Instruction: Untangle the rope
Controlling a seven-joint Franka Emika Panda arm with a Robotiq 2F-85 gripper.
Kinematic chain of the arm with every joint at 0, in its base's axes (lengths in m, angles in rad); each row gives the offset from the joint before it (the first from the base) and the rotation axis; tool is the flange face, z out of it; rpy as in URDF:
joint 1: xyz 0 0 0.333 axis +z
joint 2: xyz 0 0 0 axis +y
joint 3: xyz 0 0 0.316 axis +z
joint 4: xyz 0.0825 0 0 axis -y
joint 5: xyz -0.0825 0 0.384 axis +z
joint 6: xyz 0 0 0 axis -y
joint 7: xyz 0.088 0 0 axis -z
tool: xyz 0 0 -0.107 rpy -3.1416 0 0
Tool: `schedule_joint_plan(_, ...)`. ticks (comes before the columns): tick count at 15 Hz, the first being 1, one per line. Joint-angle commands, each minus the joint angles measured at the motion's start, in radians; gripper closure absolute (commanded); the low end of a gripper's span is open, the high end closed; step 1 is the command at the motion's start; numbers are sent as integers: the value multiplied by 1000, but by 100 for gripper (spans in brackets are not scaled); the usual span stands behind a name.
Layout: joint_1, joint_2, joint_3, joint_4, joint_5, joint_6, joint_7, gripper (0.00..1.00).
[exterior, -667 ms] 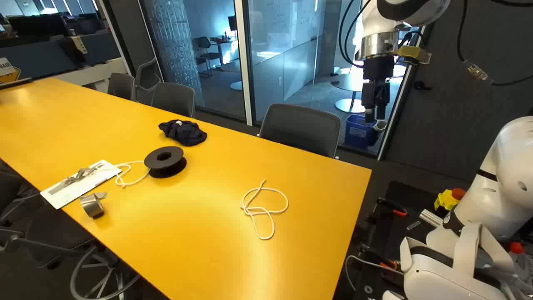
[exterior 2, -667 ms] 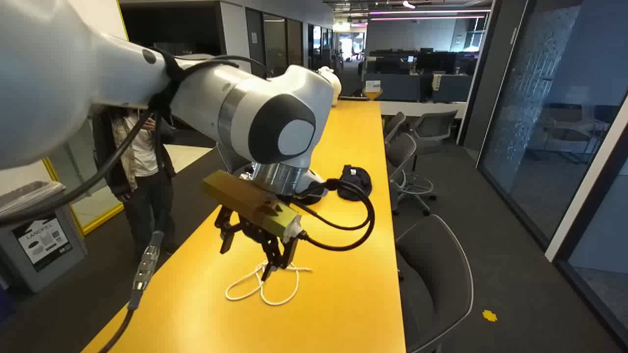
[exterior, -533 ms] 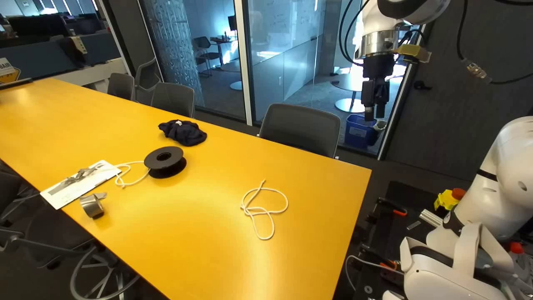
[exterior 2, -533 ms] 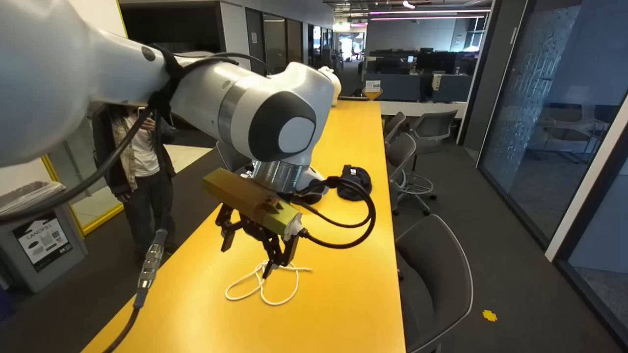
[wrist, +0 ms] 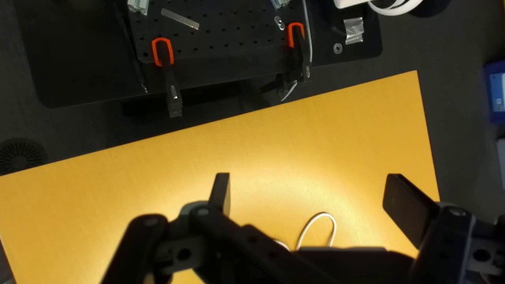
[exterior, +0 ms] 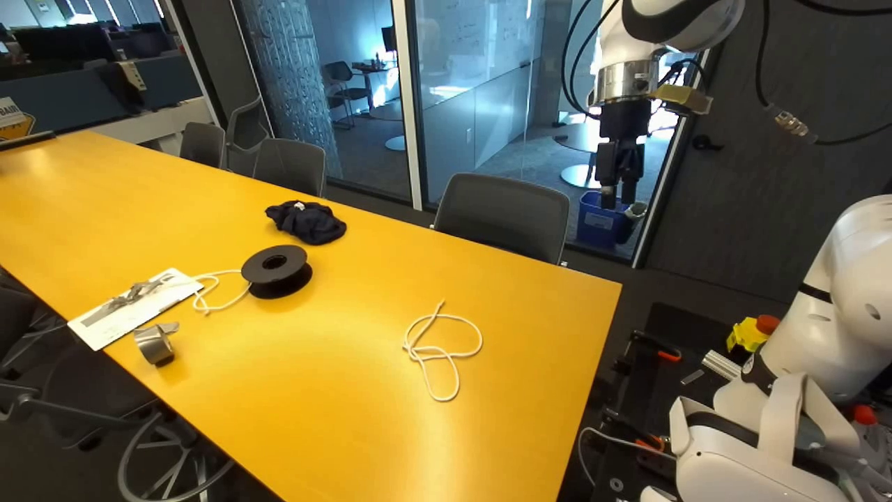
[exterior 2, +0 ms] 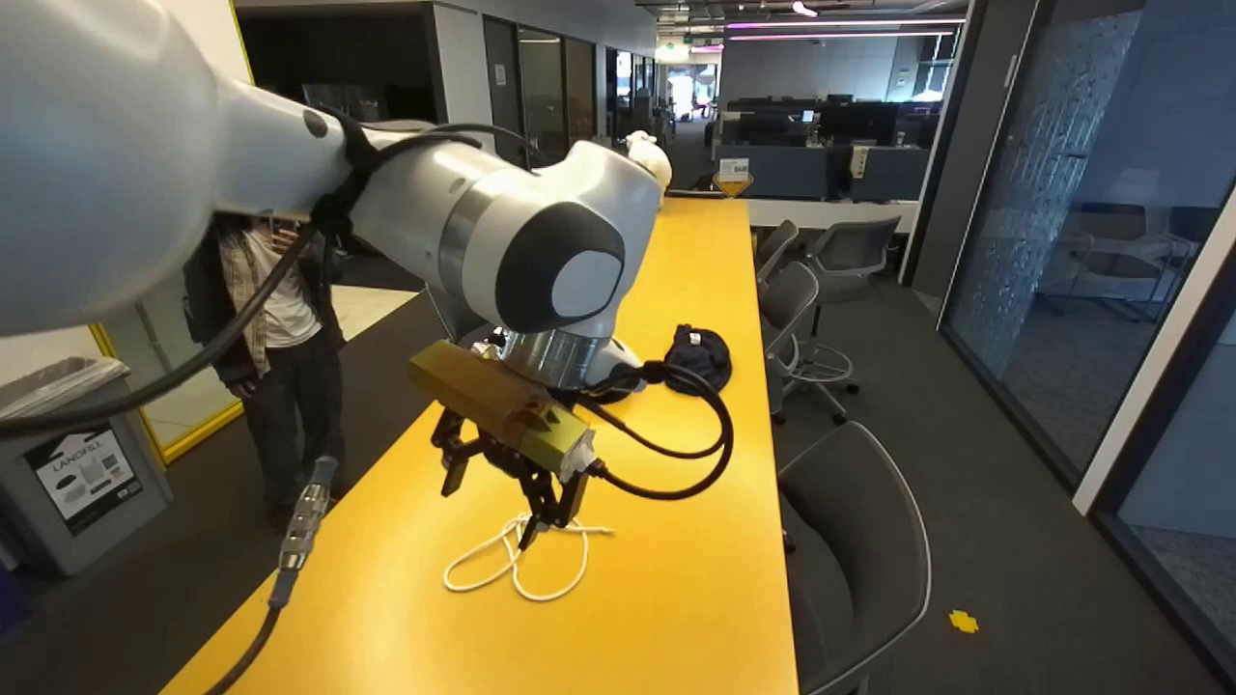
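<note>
Over on the left, the long yellow surface (exterior: 327, 390) carries tape (exterior: 153, 343) and a spool (exterior: 276, 270); nearer its right end lies the rope (exterior: 451, 355), thin, whitish, limp, crossing itself into two loose loops, a tip poking out. Beyond stands a chair (exterior: 505, 213) before a glass wall (exterior: 463, 118); at right hangs the end effector (exterior: 619, 198), released, jaws spread well apart.
</note>
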Motion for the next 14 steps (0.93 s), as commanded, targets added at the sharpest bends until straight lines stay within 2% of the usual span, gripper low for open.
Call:
schedule_joint_plan(1, -11, 116, 25, 17, 151, 120, 77, 0)
schedule_joint_plan(4, 3, 248, 72, 23, 287, 297, 189, 0)
schedule_joint_plan(8, 33, 482, 136, 97, 413, 450, 265, 0)
schedule_joint_plan(14, 39, 789, 190, 275, 462, 592, 402, 0)
